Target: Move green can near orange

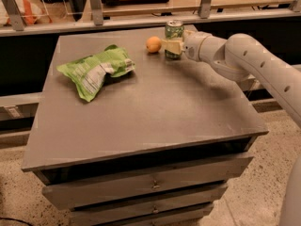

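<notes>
The green can (174, 30) stands upright at the far edge of the grey table (155, 107), right of centre. The orange (153, 44) lies just left of it, a small gap apart. My gripper (173, 45) reaches in from the right at the end of the white arm (244, 60). Its pale fingers (170, 45) are opening around the can's lower half. The can's base seems to rest on the tabletop.
A green-and-white chip bag (96, 69) lies on the left part of the table. A metal railing (141, 20) runs just behind the far edge. Drawers (150, 185) sit under the tabletop at the front.
</notes>
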`<state>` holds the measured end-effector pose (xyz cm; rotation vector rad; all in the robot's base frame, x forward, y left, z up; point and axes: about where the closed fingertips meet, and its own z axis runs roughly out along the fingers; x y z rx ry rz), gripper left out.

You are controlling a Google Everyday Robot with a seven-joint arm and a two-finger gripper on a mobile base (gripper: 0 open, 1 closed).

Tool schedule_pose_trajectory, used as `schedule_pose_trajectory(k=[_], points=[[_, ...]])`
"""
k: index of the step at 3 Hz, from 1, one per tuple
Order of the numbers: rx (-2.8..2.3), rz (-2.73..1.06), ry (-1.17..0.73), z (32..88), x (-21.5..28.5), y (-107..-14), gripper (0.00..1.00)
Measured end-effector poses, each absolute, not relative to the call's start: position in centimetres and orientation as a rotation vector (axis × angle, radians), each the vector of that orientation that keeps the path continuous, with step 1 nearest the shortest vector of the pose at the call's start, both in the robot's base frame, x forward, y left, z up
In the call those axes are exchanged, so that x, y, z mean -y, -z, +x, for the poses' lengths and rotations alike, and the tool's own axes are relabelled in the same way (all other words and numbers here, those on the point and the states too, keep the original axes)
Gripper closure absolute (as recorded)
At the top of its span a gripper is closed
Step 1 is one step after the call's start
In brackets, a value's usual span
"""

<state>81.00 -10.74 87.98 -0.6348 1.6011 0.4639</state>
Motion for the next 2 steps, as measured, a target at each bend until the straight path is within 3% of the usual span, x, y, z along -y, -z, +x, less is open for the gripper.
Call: schedule_pose_trajectory(k=[2], points=[[-1.596, -0.645, -0.471, 80.82, 10.42, -87.83, 0.12]])
